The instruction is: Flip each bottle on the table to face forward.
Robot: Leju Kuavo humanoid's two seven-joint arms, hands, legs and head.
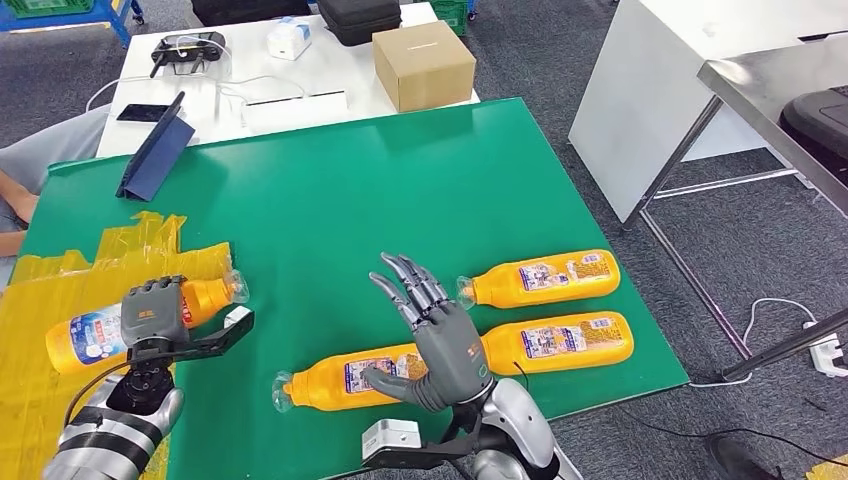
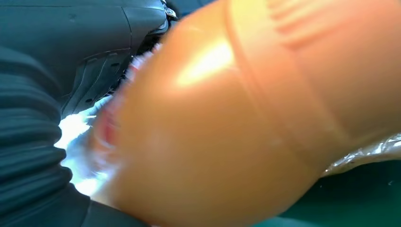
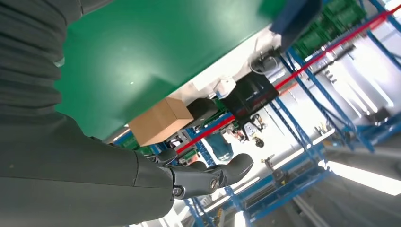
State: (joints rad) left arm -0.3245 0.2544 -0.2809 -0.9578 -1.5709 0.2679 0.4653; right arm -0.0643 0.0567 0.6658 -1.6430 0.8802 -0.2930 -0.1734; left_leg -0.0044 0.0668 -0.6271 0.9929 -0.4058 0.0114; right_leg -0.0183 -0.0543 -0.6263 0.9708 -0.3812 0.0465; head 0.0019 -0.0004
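Several orange bottles with labels lie on the green table [image 1: 350, 190]. My left hand [image 1: 152, 312] grips one bottle [image 1: 90, 336] over the yellow tape at the left; the left wrist view shows that bottle [image 2: 246, 123] close up and blurred. My right hand [image 1: 435, 335] is raised with its fingers spread, holding nothing, above a lying bottle [image 1: 345, 378] at the front. Two more bottles [image 1: 545, 278] [image 1: 560, 342] lie to its right, labels up. In the right wrist view the right hand's thumb [image 3: 213, 177] sticks out with nothing in its grasp.
A cardboard box [image 1: 422, 64], a tablet in a dark case [image 1: 152, 150], a phone and a controller sit on the white table behind. A steel table [image 1: 770, 90] stands to the right. A person's arm [image 1: 15, 190] is at the left edge.
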